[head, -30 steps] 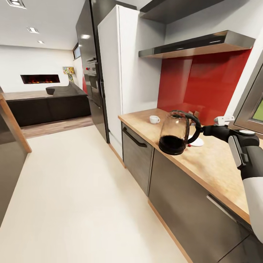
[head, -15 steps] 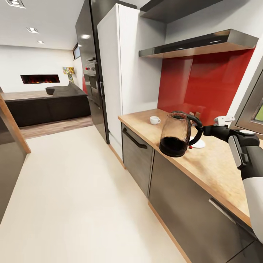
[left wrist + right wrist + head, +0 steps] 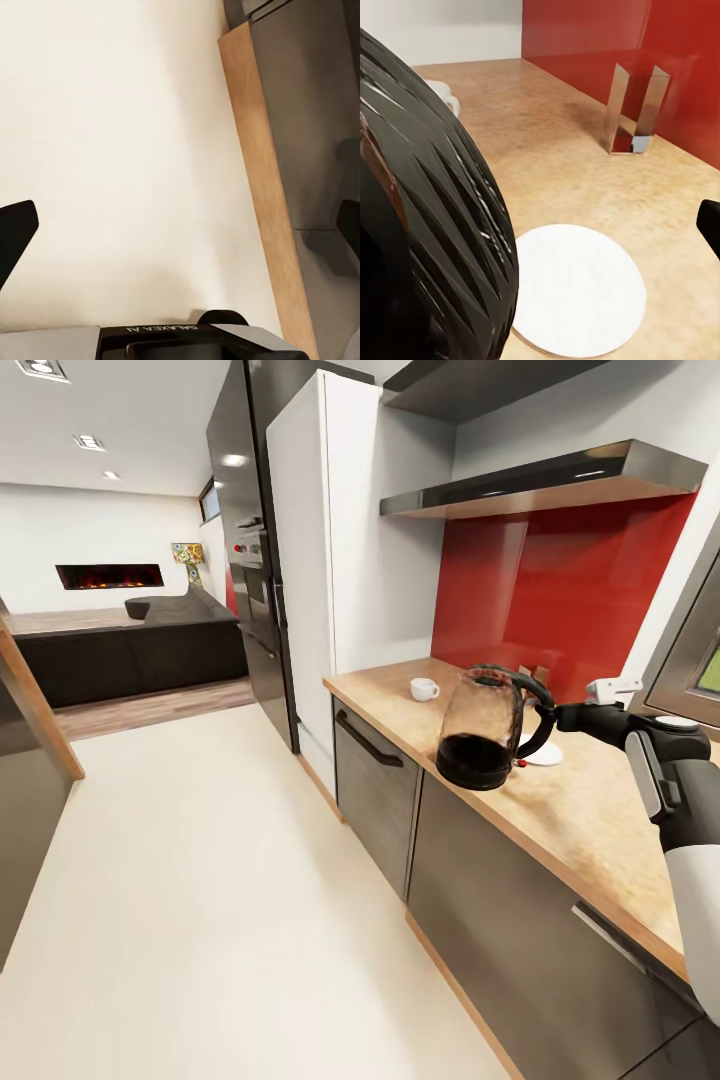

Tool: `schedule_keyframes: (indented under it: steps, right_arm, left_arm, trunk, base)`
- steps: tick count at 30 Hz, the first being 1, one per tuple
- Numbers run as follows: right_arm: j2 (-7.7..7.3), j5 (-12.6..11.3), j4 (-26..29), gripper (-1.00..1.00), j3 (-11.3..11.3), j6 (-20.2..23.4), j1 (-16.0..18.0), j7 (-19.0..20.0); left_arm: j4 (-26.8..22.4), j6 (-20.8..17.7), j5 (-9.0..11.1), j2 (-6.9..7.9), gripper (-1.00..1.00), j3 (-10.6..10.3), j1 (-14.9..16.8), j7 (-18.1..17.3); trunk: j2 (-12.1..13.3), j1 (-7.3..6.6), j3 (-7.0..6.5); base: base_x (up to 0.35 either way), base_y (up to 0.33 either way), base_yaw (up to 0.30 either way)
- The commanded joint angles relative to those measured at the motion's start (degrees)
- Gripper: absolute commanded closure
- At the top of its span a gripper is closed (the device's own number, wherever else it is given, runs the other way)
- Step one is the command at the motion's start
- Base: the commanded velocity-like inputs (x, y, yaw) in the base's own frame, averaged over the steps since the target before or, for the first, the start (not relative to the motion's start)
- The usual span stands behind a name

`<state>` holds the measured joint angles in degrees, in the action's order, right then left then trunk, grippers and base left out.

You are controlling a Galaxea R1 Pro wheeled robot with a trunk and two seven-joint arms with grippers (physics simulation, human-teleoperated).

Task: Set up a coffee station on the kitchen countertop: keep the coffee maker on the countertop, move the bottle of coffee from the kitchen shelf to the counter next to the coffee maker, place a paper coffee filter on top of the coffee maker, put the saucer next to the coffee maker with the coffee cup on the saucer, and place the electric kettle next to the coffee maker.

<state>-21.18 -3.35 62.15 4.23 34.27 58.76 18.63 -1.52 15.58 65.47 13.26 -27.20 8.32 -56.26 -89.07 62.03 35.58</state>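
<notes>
Nothing moved — one kettle [image 3: 487,728], one cup [image 3: 423,687], one saucer [image 3: 577,289].

Lots of open floor [image 3: 200,880] across the left and bottom of the head view, nothing in the way there. Countertop [image 3: 590,820] runs along the right side w/ bare wood toward lower right. Obstacles on it: coffee cup [image 3: 423,687] near the far end, saucer [image 3: 540,752] mid-right, a small mirrored stand [image 3: 634,109] by the red backsplash. The held kettle [image 3: 485,728] hangs over the counter's front edge, blocking approach to the saucer. Shelf [image 3: 540,480] caps headroom upper right.
</notes>
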Motion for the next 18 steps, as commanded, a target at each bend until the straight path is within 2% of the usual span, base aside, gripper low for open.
schedule_keyframes:
  steps: [1,18]
  right_arm:
    - [0.0,-0.3,0.0,-1.0,0.1,0.4,0.0,0.1]
    - [0.02,-0.3,0.1,-1.0,0.0,0.4,0.0,0.1]
  left_arm:
    - [0.0,0.3,0.4,0.01,-1.0,-0.5,0.0,-0.1]
    - [0.0,0.3,0.4,0.01,-1.0,-0.5,0.0,-0.1]
  trunk:
    - [0.0,0.0,0.06]
    - [0.0,0.0,0.06]
  base:
    - [0.0,0.0,0.0]
    - [0.0,0.0,0.0]
